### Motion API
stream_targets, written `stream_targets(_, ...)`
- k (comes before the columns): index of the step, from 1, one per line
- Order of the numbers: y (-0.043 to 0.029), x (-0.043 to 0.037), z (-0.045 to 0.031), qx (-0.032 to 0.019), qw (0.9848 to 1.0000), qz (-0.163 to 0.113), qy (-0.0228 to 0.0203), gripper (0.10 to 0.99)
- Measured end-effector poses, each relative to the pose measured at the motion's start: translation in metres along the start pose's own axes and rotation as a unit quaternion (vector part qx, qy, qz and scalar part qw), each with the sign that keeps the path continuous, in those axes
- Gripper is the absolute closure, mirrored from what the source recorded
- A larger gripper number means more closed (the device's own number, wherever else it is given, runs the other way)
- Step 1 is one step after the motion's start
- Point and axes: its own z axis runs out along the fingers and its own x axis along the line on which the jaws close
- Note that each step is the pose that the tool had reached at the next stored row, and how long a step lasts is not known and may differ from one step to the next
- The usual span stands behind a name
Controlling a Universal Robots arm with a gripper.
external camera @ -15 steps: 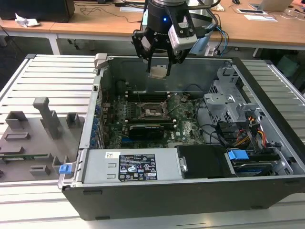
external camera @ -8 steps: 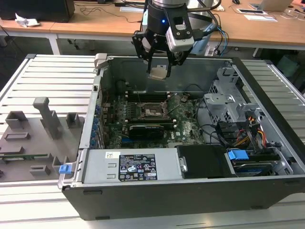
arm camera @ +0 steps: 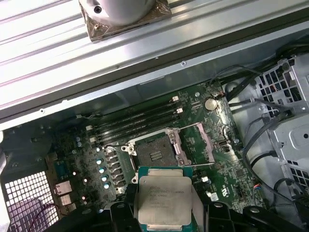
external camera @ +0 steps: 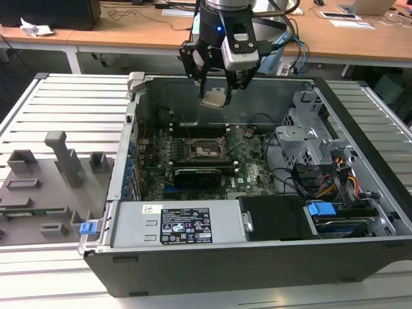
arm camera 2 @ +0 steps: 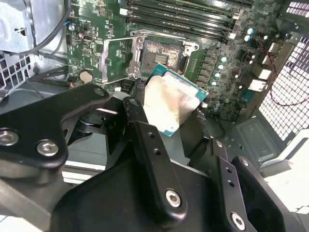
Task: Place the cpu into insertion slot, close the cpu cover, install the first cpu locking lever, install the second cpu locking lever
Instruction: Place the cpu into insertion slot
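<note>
Holding cpu [external camera: 213,100] — jaws clamped on it | gripper [external camera: 215,96] hangs well clear of slot [external camera: 207,151] | slot at cpu's 6 o'clock, exterior view

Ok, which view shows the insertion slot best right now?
The first wrist view: the insertion slot lies open and unobstructed there. The second wrist view shows it too, with the cpu crowding its edge. In the exterior view it lies small, mid-motherboard.

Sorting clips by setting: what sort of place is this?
Probably a robotics lab or workshop: an open desktop computer case sits on a slatted metal table, grey holding fixtures lie beside it, and wooden desks stand behind. The gripper holds the cpu above the motherboard.
</note>
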Motion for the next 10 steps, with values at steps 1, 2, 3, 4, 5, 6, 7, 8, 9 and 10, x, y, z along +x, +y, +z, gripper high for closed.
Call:
stream_targets(1, 0.0, 0.0, 0.0, -0.0001, 1.0, 0.004, -0.0004, 0.553)
stream_targets(2, 0.0, 0.0, 0.0, -0.0001, 1.0, 0.007, -0.0006, 0.553)
stream_targets(3, 0.0, 0.0, 0.0, -0.0001, 1.0, 0.009, -0.0008, 0.553)
stream_targets(4, 0.0, 0.0, 0.0, -0.0002, 0.9999, 0.011, -0.001, 0.553)
stream_targets(5, 0.0, 0.0, 0.0, -0.0003, 0.9999, 0.015, -0.0013, 0.553)
stream_targets(6, 0.0, 0.0, 0.0001, -0.0003, 0.9998, 0.018, -0.0016, 0.553)
stream_targets(7, 0.0, 0.0, 0.0, -0.0004, 0.9998, 0.021, -0.0018, 0.553)
stream_targets(8, 0.0, 0.0, 0.0001, -0.0004, 0.9997, 0.023, -0.002, 0.553)
stream_targets(9, 0.0, 0.0, 0.0001, -0.0005, 0.9997, 0.026, -0.0022, 0.553)
stream_targets(10, 0.0, 0.0, 0.0001, -0.0005, 0.9996, 0.028, -0.0024, 0.553)
